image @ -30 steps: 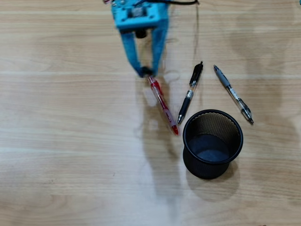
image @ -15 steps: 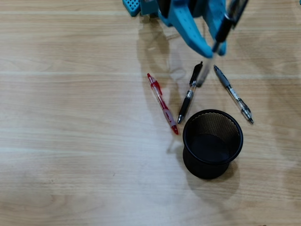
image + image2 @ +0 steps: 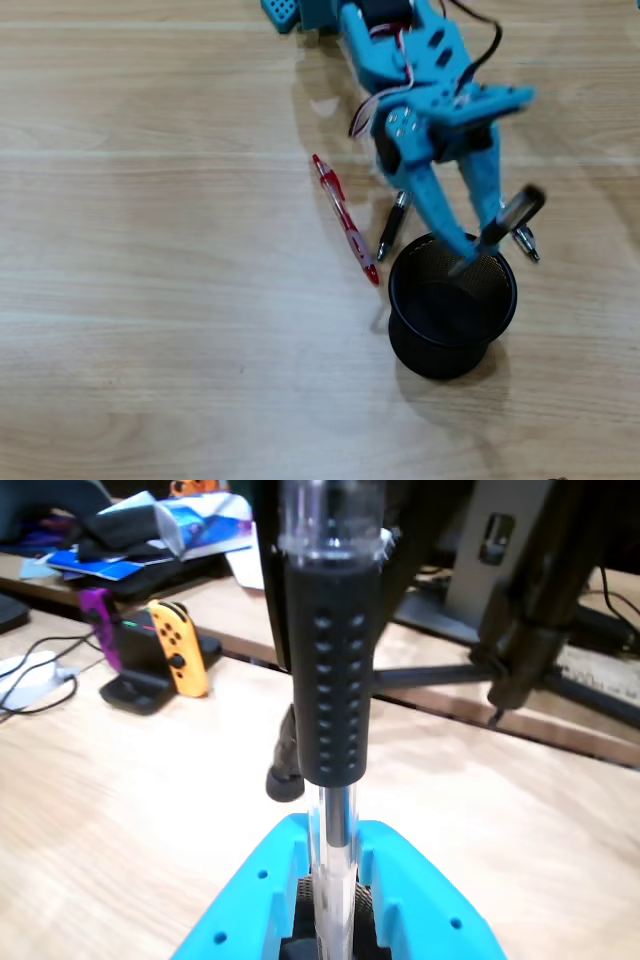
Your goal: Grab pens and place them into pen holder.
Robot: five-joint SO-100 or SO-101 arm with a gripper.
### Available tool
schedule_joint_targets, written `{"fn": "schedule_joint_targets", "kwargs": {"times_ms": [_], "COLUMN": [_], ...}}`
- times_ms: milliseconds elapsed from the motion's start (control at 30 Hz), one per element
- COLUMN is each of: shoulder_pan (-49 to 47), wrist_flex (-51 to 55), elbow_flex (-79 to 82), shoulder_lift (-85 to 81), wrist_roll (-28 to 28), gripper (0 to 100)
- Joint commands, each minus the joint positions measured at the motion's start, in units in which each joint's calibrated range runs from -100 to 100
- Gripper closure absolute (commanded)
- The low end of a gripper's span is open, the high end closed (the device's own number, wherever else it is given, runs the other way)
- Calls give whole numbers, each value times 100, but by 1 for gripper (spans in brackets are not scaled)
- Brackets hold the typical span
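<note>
Over the pen holder (image 3: 452, 340) my fingers (image 3: 470, 252) clamp the clear pen with black sleeve (image 3: 510, 215), tilted across its far rim; released so slanted, it might tip onto the bench (image 3: 150, 300).

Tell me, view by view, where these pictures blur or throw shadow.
Overhead view: the red pen and pen holder are sharp; the gripper and its clear pen with black sleeve are slightly soft, and soft shadows fall on the wood. Wrist view: that pen looms close and soft; the background clutter is blurred.
</note>
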Motion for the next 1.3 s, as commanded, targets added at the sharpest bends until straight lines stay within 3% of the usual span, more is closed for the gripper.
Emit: {"fn": "schedule_joint_targets", "kwargs": {"times_ms": [0, 133, 333, 533, 667, 1133, 1267], "shoulder_pan": [41, 132, 205, 150, 141, 644, 836], "wrist_flex": [-1322, -2106, -2115, -2106, -2023, 2742, 4090], "elbow_flex": [813, 1438, 1628, 1628, 1646, 1872, 1926], "shoulder_lift": [-47, -47, -107, -124, -294, -2943, -3470], "wrist_roll": [-53, -42, -37, -11, -6, 1010, 1146], "gripper": [98, 98, 97, 78, 80, 98, 98]}}
